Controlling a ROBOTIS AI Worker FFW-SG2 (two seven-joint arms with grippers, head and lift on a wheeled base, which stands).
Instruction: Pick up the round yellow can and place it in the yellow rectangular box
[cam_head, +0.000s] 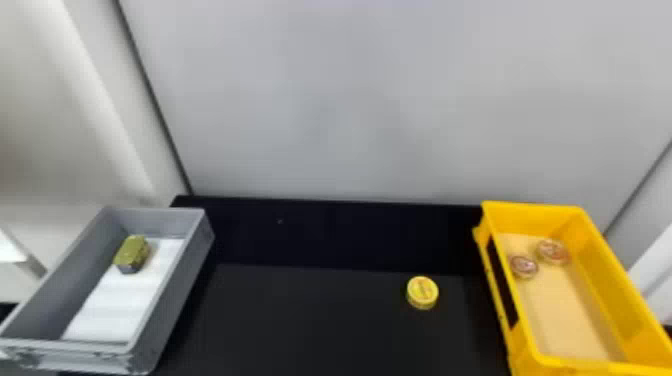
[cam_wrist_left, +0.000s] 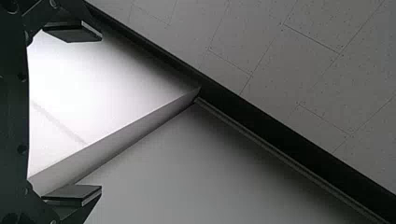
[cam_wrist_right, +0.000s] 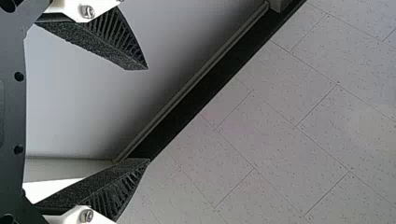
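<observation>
On the round yellow can's (cam_head: 422, 291) lid I see a darker mark across the middle, too small for me to read. The can is squat and bright yellow, lying flat on the black table (cam_head: 310, 320), left of the yellow rectangular box (cam_head: 532, 212) and apart from it. My left gripper (cam_wrist_left: 101, 112) and right gripper (cam_wrist_right: 148, 115) both have fingers spread wide, empty between.

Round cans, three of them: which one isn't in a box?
The yellow can, out on the black table; the two reddish cans both lie inside the yellow box.
</observation>
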